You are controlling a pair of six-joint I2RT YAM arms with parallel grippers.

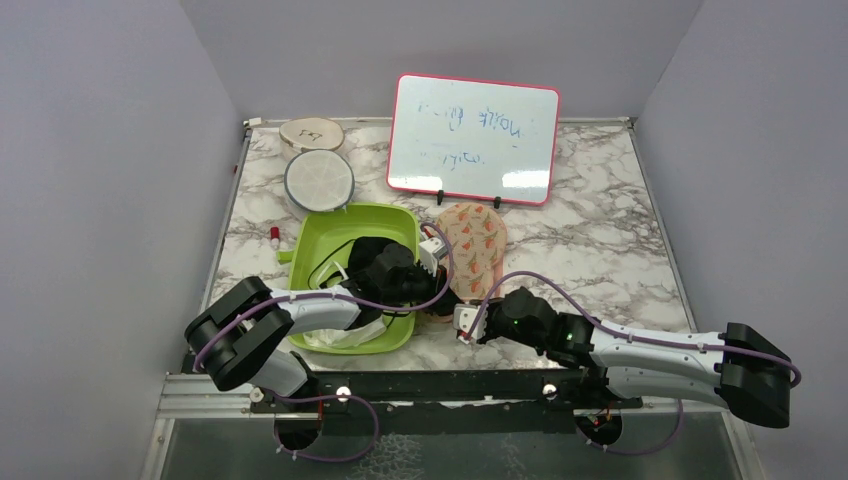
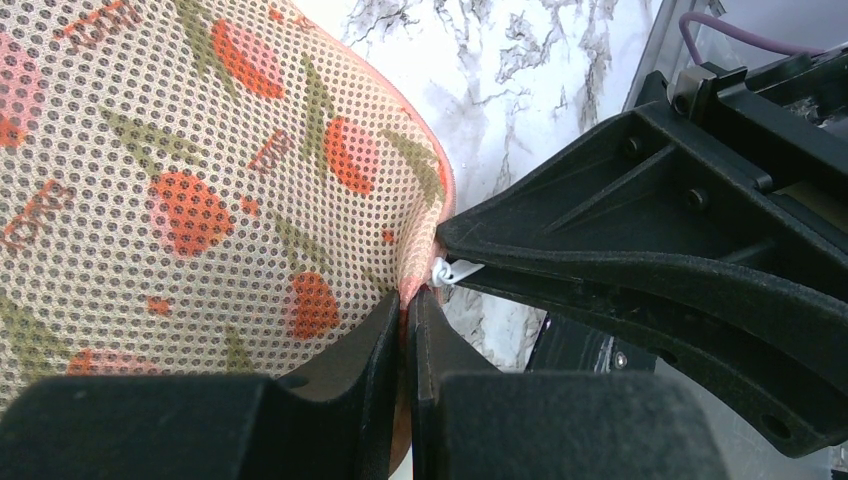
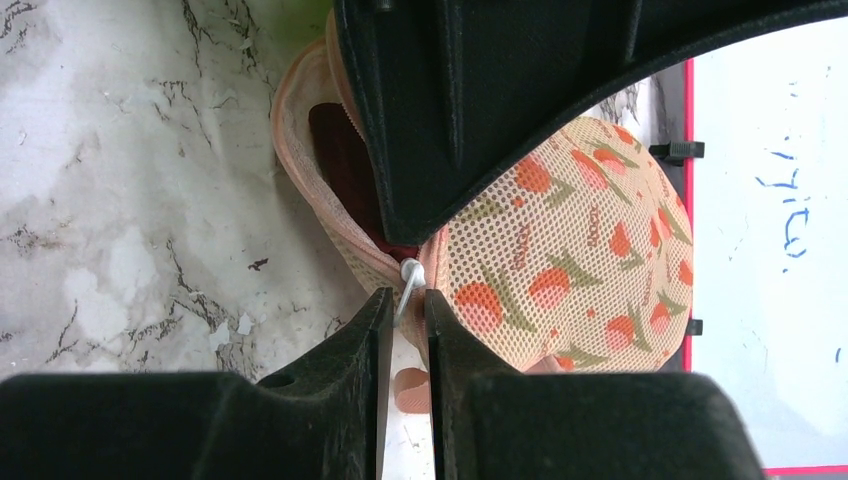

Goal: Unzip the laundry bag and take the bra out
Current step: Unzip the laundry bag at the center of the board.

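Observation:
The laundry bag (image 1: 478, 245) lies in front of the whiteboard, a peach mesh pouch with orange and green print. It also shows in the left wrist view (image 2: 200, 180) and the right wrist view (image 3: 570, 260). My left gripper (image 2: 407, 298) is shut on the bag's near seam, at its left edge in the top view (image 1: 432, 260). My right gripper (image 3: 405, 300) is slightly open around the white zipper pull (image 3: 408, 278), just below the bag's near end (image 1: 455, 312). The zip is partly open, and the dark maroon bra (image 3: 335, 160) shows inside the gap.
A green tub (image 1: 308, 240) left of the bag holds a black garment (image 1: 375, 258) and white cloth (image 1: 340, 338). A round white mesh disc (image 1: 319, 180) and a wooden disc (image 1: 312, 132) lie behind it. A whiteboard (image 1: 475, 135) stands at the back.

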